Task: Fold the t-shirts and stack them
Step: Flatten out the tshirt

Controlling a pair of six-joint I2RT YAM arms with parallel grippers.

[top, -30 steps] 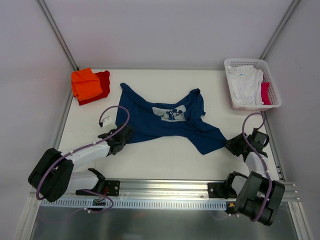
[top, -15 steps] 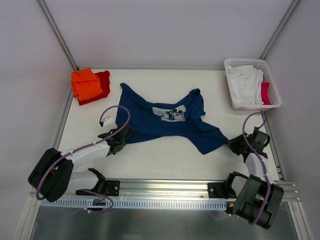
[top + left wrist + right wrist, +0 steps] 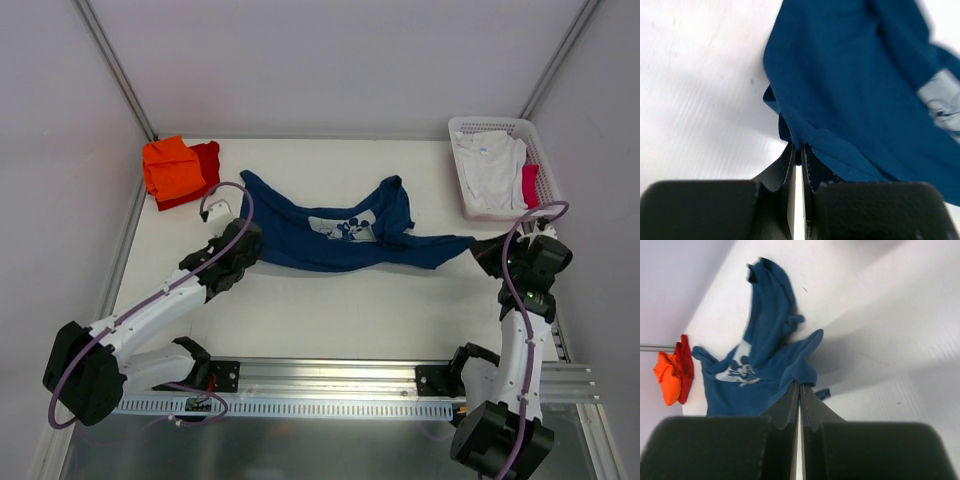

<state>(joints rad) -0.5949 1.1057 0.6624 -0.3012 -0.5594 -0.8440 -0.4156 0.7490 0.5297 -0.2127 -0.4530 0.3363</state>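
Navy t-shirt: ends pinched in left tool and right tool, held taut over desk, likely to flatten it for folding.

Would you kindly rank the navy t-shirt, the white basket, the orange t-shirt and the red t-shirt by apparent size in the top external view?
1. navy t-shirt, spread widest.
2. white basket.
3. orange t-shirt, folded.
4. red t-shirt: partly hidden under the orange one, so only its visible part counts.
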